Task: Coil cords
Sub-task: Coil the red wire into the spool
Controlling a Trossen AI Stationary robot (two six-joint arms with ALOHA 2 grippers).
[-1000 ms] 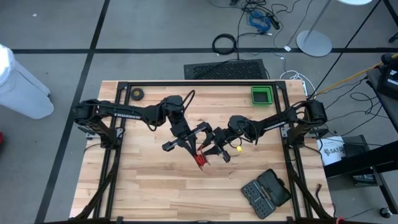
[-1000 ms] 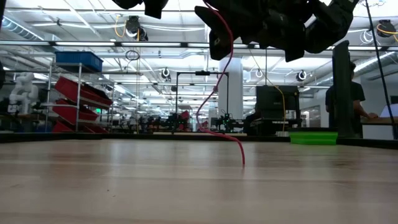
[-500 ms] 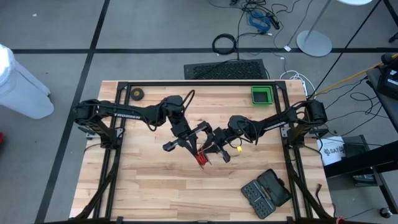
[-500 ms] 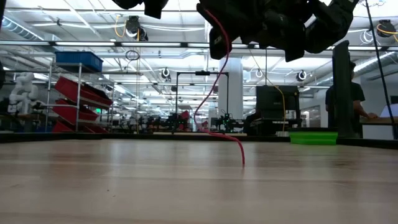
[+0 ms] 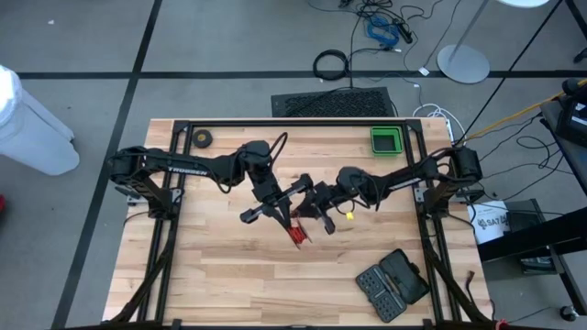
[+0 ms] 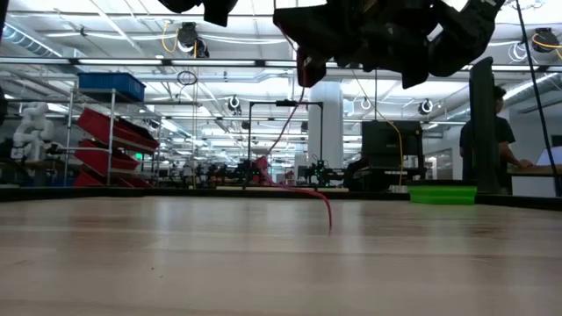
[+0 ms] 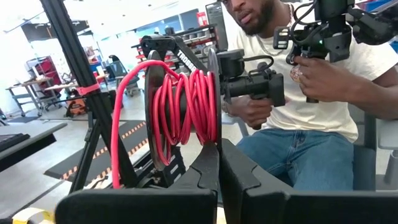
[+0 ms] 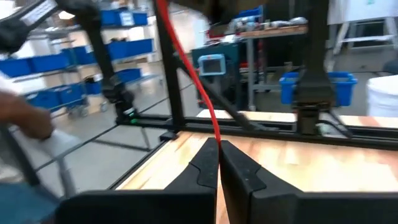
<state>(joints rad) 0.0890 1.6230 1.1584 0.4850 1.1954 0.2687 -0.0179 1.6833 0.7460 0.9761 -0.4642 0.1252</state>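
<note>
Both grippers meet just above the table's centre: the left gripper (image 7: 219, 163), fingers pressed together, pinches the flat black reel (image 7: 155, 118), and the right gripper (image 8: 219, 163), at its twelve o'clock, has its fingers pressed together on the thin red cord (image 8: 202, 99) that runs out past their tips. To wind well, I judge the right gripper should keep its pinch light enough to let the cord slide yet firm enough to hold tension, and lead it round the reel in even circles, so each new turn lies beside the last rather than crossing it. The left gripper should hold the reel steady and level. Slack is the risk: a loose loop could slip off the reel's edge. The cord is bright red, glossy and far thinner than the fingers; several turns already sit on the reel, somewhat unevenly. In the low view the free tail (image 6: 309, 191) hangs down from the grippers and bends sideways above the wooden table (image 5: 229, 275), ending in a short downward hook.
</note>
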